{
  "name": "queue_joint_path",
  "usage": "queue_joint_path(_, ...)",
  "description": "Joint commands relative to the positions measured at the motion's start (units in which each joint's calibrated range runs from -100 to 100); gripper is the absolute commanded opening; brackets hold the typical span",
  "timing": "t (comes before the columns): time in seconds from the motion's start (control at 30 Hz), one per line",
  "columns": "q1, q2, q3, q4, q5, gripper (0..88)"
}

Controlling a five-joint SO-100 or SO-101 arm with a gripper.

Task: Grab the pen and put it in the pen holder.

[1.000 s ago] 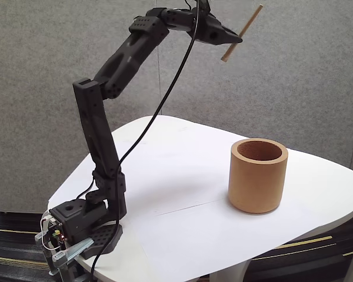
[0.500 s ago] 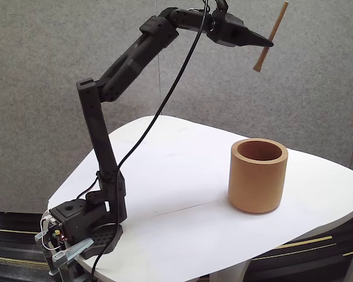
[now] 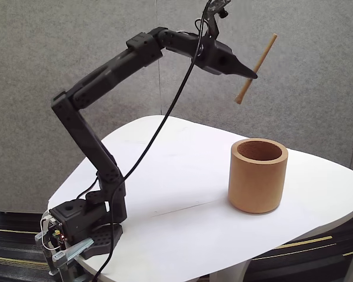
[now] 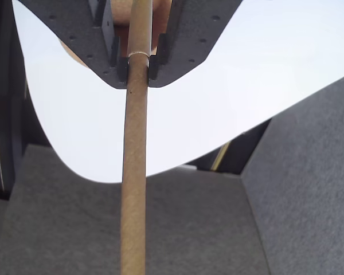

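We have the gripper (image 3: pixel 254 75) clamped on the pen (image 3: pixel 256 68) near its middle, held high in the air, tilted, lower end toward the table (image 3: pixel 182 194). The pen holder (image 3: pixel 258 175) stands upright near the table's right edge in the fixed view, below the pen. In our judgement: bring the pen nearer upright, centre its lower tip over the opening, descend, release only once the tip is inside the rim.

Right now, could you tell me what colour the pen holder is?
The pen holder is a matte tan, orange-brown; the fixed view shows it best.
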Motion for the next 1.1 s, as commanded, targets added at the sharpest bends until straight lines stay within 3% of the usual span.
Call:
queue_joint_path(0.0, 0.05, -5.86, 9.84, -8.73, 0.27, 0.4)
queue_joint_path(0.47, 0.56, -12.52, 37.00, -33.90, 0.27, 0.4)
queue_joint_path(1.07, 4.59, -11.71, 47.65, -56.19, 3.96, 0.4)
